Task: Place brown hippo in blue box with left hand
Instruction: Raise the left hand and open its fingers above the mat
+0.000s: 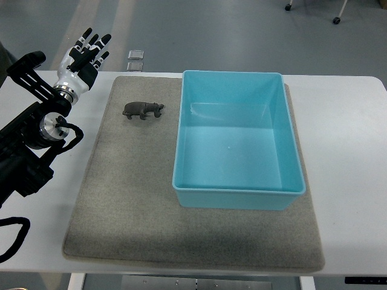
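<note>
A small brown hippo (143, 110) stands on the grey felt mat (133, 205), just left of the blue box (238, 190). The box is an open light-blue bin with nothing inside it. My left hand (87, 53) hovers at the table's far left corner, up and to the left of the hippo and well apart from it. Its fingers are stretched out straight and hold nothing. The left arm runs down along the picture's left edge.
The white table (351, 151) carries the mat and box. Black cables (15, 235) loop at the lower left edge. A small clear square object (135, 59) lies on the floor beyond the table's far edge.
</note>
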{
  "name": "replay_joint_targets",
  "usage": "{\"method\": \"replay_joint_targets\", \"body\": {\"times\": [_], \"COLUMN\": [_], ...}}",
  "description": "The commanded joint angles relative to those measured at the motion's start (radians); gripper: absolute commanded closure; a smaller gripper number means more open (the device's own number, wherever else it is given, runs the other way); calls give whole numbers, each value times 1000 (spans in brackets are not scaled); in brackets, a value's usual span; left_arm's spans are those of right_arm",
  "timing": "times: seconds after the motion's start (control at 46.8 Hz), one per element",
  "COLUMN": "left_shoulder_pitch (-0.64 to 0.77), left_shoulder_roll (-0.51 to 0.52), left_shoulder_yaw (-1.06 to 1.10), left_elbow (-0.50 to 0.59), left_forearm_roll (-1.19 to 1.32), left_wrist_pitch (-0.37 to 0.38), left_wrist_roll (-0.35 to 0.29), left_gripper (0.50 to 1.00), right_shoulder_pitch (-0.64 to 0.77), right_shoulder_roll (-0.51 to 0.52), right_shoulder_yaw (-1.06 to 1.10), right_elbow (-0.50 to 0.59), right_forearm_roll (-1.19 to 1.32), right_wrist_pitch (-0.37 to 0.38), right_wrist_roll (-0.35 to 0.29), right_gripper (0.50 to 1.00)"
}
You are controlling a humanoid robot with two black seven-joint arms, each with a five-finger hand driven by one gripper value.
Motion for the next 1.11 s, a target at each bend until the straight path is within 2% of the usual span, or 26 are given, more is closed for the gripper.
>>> {"method": "replay_joint_targets", "body": {"times": [0.0, 0.854, 1.089], "left_shoulder_pitch": [1, -10, -13], "left_shoulder_roll": [-1, -7, -3], "left_shoulder_yaw": [5, 34, 34], "left_elbow": [0, -3, -4], "left_forearm_roll": [1, -1, 1], "left_wrist_pitch": [0, -17, -63], "left_wrist_roll": [0, 0, -5], "left_gripper": [504, 504, 504], "right_shoulder_pitch": [0, 0, 0], "right_shoulder_roll": [0, 0, 0], "right_shoulder_yaw": [0, 0, 0], "right_elbow": [0, 0, 0], "right_forearm_roll": [0, 0, 0], "right_wrist_pitch": [0, 0, 0], "right_wrist_roll": [0, 0, 0], "right_gripper": [564, 564, 564]}}
